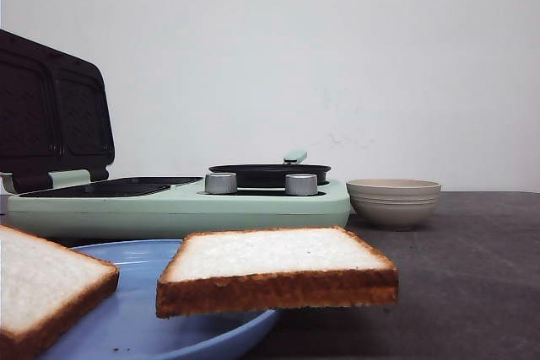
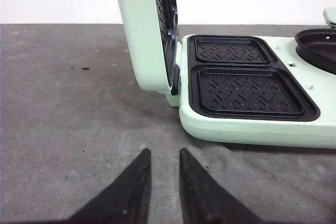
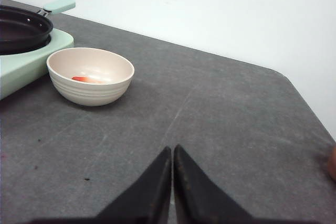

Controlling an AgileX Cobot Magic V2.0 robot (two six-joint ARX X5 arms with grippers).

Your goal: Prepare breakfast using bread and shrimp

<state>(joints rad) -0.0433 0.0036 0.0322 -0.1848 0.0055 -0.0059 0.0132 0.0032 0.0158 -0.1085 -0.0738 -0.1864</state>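
Two slices of bread lie on a blue plate (image 1: 135,326) at the near edge of the table, toward its left side. One slice (image 1: 274,269) overhangs the plate's right rim; the other slice (image 1: 46,288) is cut off at the front view's left edge. The shrimp (image 3: 86,79) shows only in the right wrist view, as a small orange-pink lump on the floor of the beige ribbed bowl (image 3: 90,75); from the front the bowl's wall (image 1: 393,202) hides it.

The bowl stands just beside the right end of a mint-green breakfast maker (image 1: 177,204), which sits behind the plate. The maker's lid (image 1: 52,111) is raised, and the left wrist view looks down on two bare ridged black plates (image 2: 249,92), seen only edge-on from the front. A small black pan (image 1: 270,174) with a green handle sits on the maker's right part, behind two grey knobs (image 1: 221,183).

The left gripper (image 2: 161,157) hangs over bare grey table with its fingers slightly parted, holding nothing. The right gripper (image 3: 172,152) has its fingers pressed together, empty, over the open table toward the right edge. Neither arm appears in the front view.
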